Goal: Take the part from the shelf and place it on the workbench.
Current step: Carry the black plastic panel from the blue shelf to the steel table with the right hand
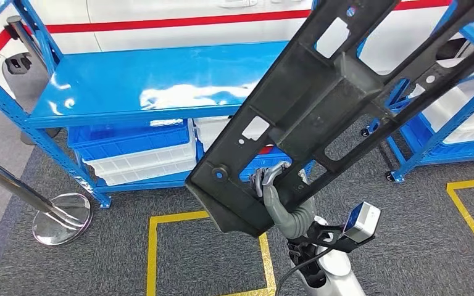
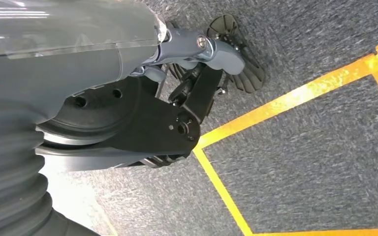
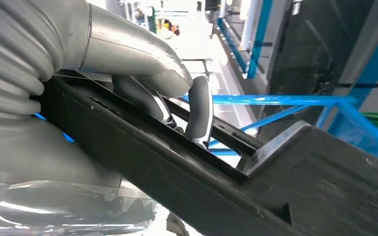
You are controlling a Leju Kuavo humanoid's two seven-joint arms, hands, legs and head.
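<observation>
Part is off the blue shelf, up in the air — your right hand has fingers hooked through one low slot. Long lever, single grip, so it could twist loose or clip the rack when you turn.

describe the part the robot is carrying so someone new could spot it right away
Start at the blue shelf across the head view, then look in front of its right end. There the black plastic part runs slantwise up from the right hand, which grips a bar near its lower end. It is a long flat frame with rectangular cutouts, unlike the blue and white bins below the shelf.
</observation>
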